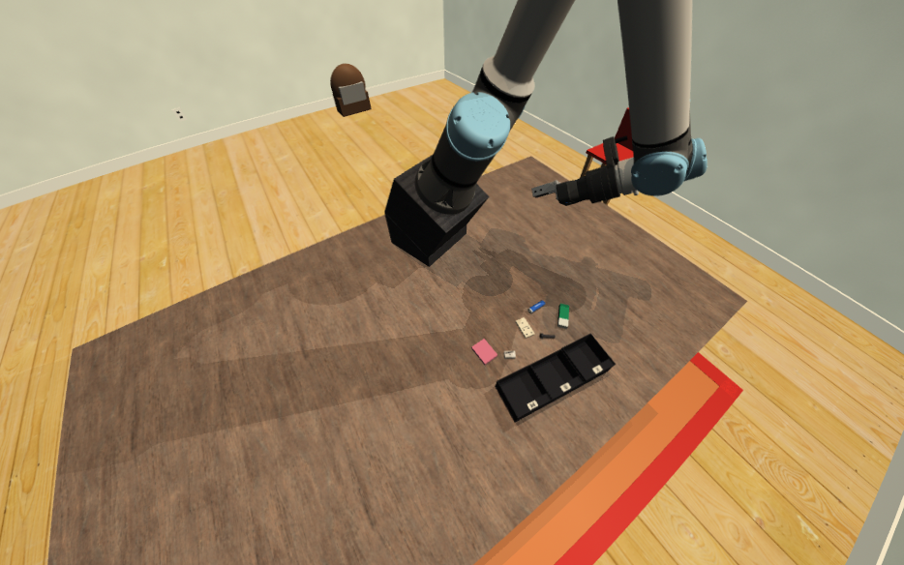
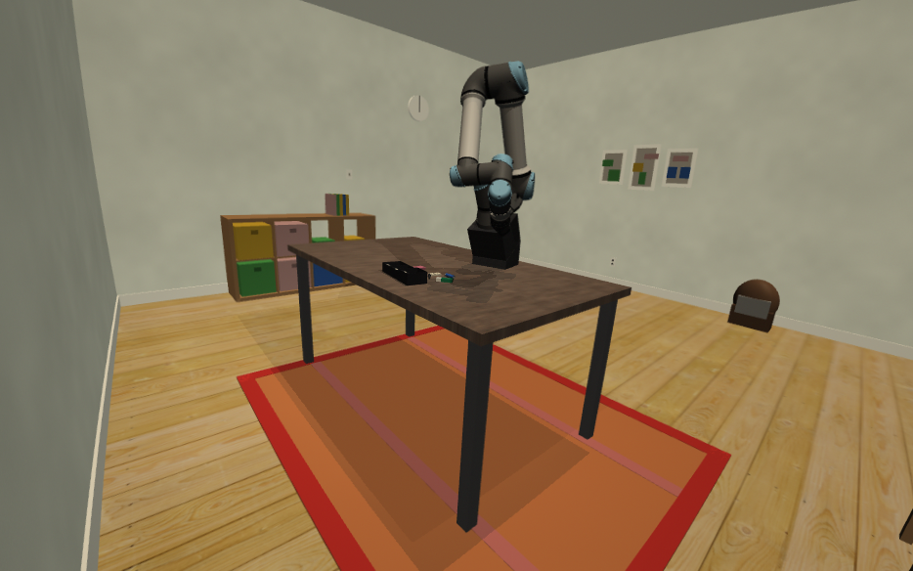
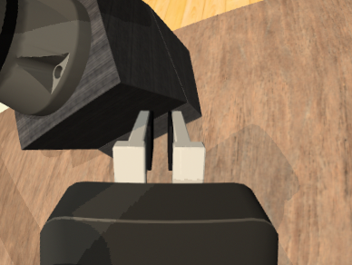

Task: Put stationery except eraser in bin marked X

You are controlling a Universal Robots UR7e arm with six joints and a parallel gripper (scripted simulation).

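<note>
My gripper (image 1: pixel 538 192) (image 3: pixel 161 129) hangs high above the table, to the right of the arm's black base (image 1: pixel 430 223) (image 3: pixel 109 85). Its fingers stand close together with nothing between them. Far below lie several small things: a pink flat pad (image 1: pixel 484 350), a small clip (image 1: pixel 509 354), a cream domino-like tile (image 1: pixel 525 326), a black bolt (image 1: pixel 546 336), a blue cylinder (image 1: pixel 536 306) and a green and white block (image 1: pixel 563 314). A black bin (image 1: pixel 516 400) (image 2: pixel 404 271) with three labelled compartments stands just in front of them. I cannot read the labels.
The dark wooden table (image 1: pixel 266 400) (image 2: pixel 539 296) stands over a red and orange rug (image 1: pixel 640 466). A red chair (image 1: pixel 610 149) stands behind the arm. A shelf with coloured boxes (image 2: pixel 269 255) stands by the far wall.
</note>
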